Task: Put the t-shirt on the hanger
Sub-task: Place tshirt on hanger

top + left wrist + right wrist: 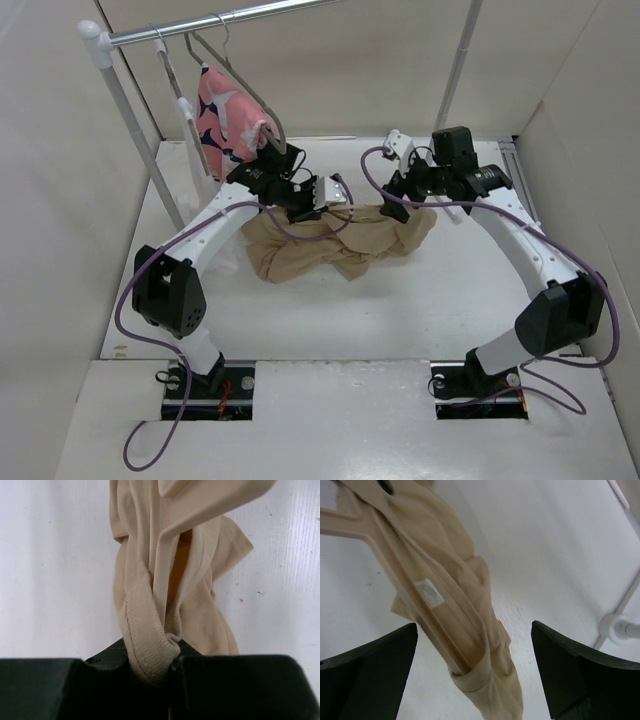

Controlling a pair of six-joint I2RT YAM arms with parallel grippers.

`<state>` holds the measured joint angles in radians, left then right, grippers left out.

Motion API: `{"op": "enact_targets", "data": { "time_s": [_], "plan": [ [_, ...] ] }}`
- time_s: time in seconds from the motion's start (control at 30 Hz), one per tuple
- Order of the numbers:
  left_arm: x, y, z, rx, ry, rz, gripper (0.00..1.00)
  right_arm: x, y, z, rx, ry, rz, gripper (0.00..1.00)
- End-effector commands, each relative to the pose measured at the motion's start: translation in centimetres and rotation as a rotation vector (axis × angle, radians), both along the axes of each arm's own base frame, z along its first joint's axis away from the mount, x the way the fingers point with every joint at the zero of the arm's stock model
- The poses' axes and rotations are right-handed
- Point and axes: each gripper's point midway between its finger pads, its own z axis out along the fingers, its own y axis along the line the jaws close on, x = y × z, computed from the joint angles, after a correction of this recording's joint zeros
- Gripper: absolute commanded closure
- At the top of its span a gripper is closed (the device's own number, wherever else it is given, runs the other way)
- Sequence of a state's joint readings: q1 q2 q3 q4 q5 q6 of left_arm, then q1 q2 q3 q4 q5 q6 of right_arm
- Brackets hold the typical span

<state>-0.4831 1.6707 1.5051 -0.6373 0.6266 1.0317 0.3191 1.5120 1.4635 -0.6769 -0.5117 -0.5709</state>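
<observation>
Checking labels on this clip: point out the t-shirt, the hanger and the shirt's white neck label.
t-shirt [300,258]: top external view, middle of the crumpled heap.
hanger [347,524]: right wrist view, bare arm at upper left.
neck label [429,592]: right wrist view, centre of the white tag.

Bare table [400,310] on my near side, t-shirt [300,255] heaped mid-table, rack pole [138,130] and pink garment [225,115] blocking far left, rack foot [615,627] near my right.

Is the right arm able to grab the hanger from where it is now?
Probably yes. The right gripper is open, and the hanger looks to lie right between its fingers. Only the t-shirt draped over it is in the way, so it would likely pinch cloth too.
</observation>
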Motion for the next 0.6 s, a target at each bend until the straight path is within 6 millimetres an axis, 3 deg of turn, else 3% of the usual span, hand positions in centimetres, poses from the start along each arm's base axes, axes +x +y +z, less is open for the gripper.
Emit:
{"op": "enact_targets", "data": {
  "time_s": [0.0, 0.17, 0.37, 0.43, 0.47, 0.5, 0.57],
  "plan": [
    [-1.4, -0.7, 1.7, -0.05, -0.023, -0.082, 1.0, -2.6, 3.9, 5.8, 0.13, -0.169, 0.226, 0.0],
    [-1.5, -1.1, 2.5, -0.068, -0.031, -0.113, 1.0, -2.2, 4.9, 2.8, 0.121, -0.088, 0.274, 0.0],
    [-1.3, -1.7, 3.7, -0.122, -0.025, -0.132, 1.0, -3.0, 6.7, 0.9, 0.118, -0.051, 0.351, 0.11],
    [-1.6, -1.9, 3.9, -0.134, -0.013, -0.136, 1.0, -2.4, 6.9, -0.3, 0.123, -0.016, 0.322, 0.22],
    [-1.8, -2.0, 4.0, -0.146, -0.007, -0.145, 1.0, -2.4, 7.3, 0.3, 0.151, -0.023, 0.337, 0.27],
    [-1.8, -2.0, 4.0, -0.147, 0.0, -0.139, 1.0, -2.2, 7.3, 0.0, 0.174, 0.003, 0.329, 0.42],
    [-2.1, -2.3, 4.4, -0.187, 0.04, -0.131, 1.0, -2.5, 7.3, -0.4, 0.197, 0.035, 0.342, 0.59]
  ]
}}
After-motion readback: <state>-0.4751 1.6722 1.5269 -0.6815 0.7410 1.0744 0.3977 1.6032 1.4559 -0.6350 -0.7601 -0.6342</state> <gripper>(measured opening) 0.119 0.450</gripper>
